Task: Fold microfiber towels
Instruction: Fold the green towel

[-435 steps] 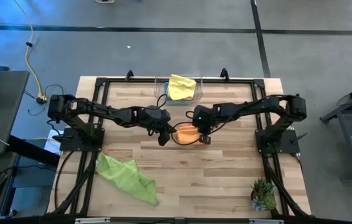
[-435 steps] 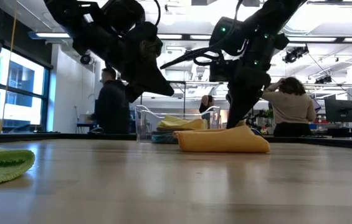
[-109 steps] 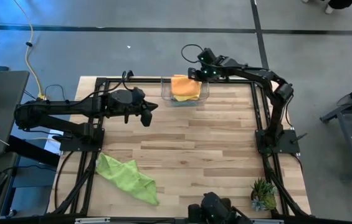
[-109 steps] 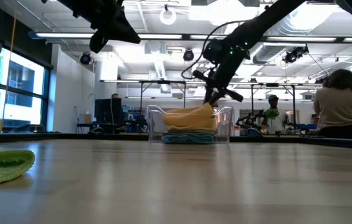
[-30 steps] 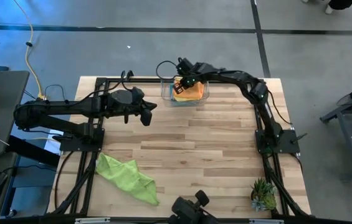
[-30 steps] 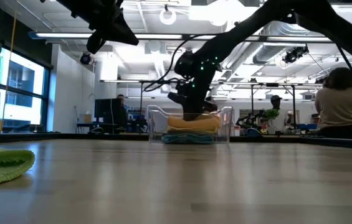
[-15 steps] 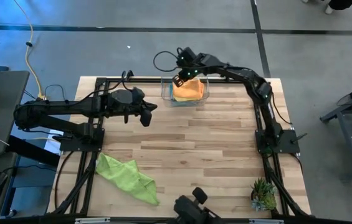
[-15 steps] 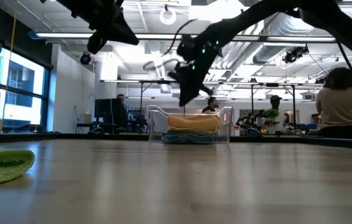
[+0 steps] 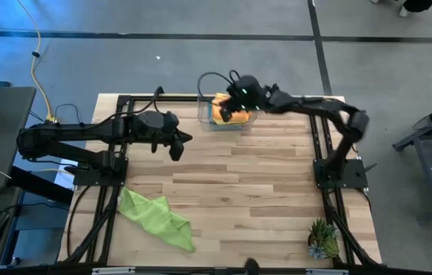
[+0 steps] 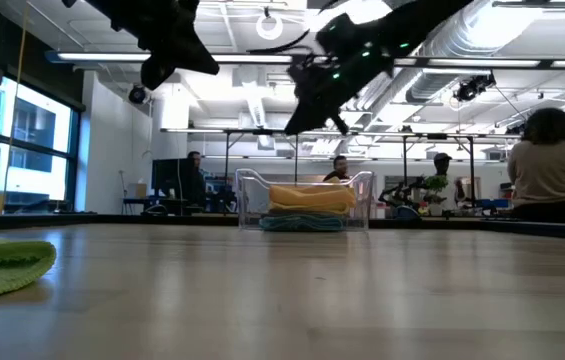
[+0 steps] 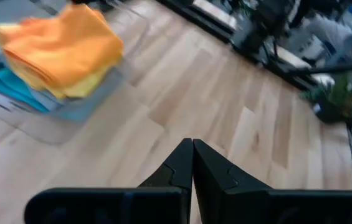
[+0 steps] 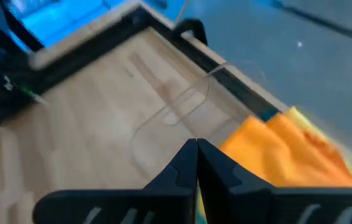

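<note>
Room: beyond the pale wooden plank table (image 9: 261, 183) we see an open hall with ceiling lights, windows and several people at work.
Bin: a clear plastic bin (image 9: 225, 111) stands at the table's far edge, near the middle.
Orange towel: we see the folded orange microfiber towel (image 9: 231, 109) lying on top of the stack in the bin, its layers flat but a little rumpled at one corner.
Under it: a yellow microfiber towel (image 11: 85, 84) shows just below the orange one, and a teal blue microfiber towel (image 11: 14, 84) lies at the bottom of the stack.
Green towel: the lime green microfiber towel (image 9: 157, 218) lies unfolded and crumpled near the table's front left corner, well apart from the bin.
Right pincer (image 9: 233, 97): we find it raised above the bin, fingers pressed together, holding nothing.
Left pincer (image 9: 177, 148): it hangs above the table left of the bin, fingers together and empty.
Plant: a small green spiky plant (image 9: 323, 238) sits at the front right corner.
</note>
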You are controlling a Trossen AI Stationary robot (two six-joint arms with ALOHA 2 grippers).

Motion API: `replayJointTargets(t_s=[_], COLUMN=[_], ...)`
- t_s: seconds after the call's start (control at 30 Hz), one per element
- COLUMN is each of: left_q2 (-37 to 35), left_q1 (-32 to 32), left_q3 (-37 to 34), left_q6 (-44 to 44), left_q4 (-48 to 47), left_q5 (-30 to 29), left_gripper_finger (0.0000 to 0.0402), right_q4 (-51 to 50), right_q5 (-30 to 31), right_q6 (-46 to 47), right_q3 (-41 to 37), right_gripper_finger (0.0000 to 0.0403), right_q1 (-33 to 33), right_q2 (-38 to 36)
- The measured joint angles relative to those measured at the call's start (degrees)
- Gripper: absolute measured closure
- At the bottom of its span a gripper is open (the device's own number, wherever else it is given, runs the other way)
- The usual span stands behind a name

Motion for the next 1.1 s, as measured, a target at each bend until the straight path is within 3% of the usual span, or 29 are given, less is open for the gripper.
replayJointTargets(t_s=[0.13,0.27,0.43,0.53,0.67,0.87,1.0,1.1], left_q2=[0.0,0.0,0.0,1.19,3.71,10.0,13.16,14.66], left_q1=[-0.06,-1.54,-8.56,-15.38,-24.82,-36.32,-37.93,-36.69], left_q3=[0.0,0.0,0.0,0.02,0.02,0.02,0.02,-0.03], left_q6=[0.01,-0.49,-1.86,-5.23,-11.92,-28.97,-37.2,-38.15], left_q4=[-1.85,-2.23,-6.76,-10.11,-11.23,-12.98,-17.81,-25.72], left_q5=[6.04,14.44,13.65,8.28,3.75,5.73,10.09,10.93], left_gripper_finger=[0.0401,0.0401,0.0401,0.0401,0.04,0.0373,0.0333,0.0295], right_q4=[7.29,7.35,7.52,7.7,6.6,4.78,4.08,5.91], right_q5=[2.77,5.3,8.36,8.42,7.45,2.68,1.51,3.74], right_q6=[3.8,5.79,7.95,7.43,3.86,0.67,0.46,0.6], right_q3=[-12.75,-22.71,-32.25,-36.33,-39.37,-40.34,-40.34,-40.34], right_gripper_finger=[0.0403,0.0403,0.0403,0.0403,0.0403,0.0403,0.0403,0.0403], right_q1=[3.42,6.2,7.76,7.43,6.44,5.99,6.03,6.26], right_q2=[-10.5,-19.98,-30.87,-36.48,-42.26,-47.37,-48.67,-48.8])
